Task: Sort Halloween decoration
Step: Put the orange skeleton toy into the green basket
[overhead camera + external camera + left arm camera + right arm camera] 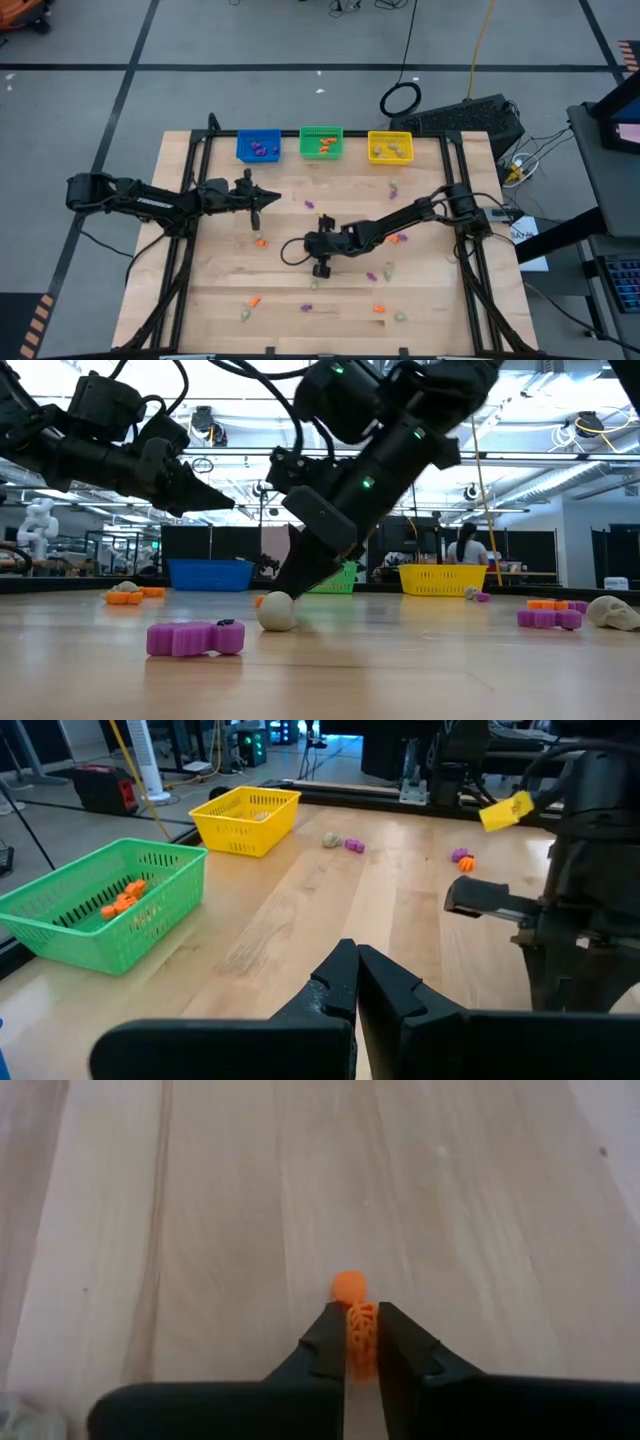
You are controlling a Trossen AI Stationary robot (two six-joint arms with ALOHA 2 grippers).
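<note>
While the pale wooden slatted surface carried scattered trinkets, the green plastic mesh bin at its far edge served as the landmark, with the blue plastic mesh bin to its left and the yellow plastic mesh bin to its right.

Left of the green bin and nearer the front, the left hand hung above the surface, its two dark fingers pressed together with nothing between them, as the left wrist view showed. Just in front of it lay a small orange plastic trinket.

In front of the green bin, near the middle of the surface, the right hand pointed down at the wood. In the right wrist view its fingers were clamped on a tiny orange lattice trinket, whose rounded end poked out beyond the fingertips. The low view showed a pale beige round trinket lying just beside that hand's tip, and a purple knobbly trinket closer to the front.

Inside the green bin lay orange pieces; the blue bin held purple pieces, and the yellow bin pale ones.

Right of the green bin and farther forward, more purple, orange and pale trinkets lay loose, some of them close together in pairs.
</note>
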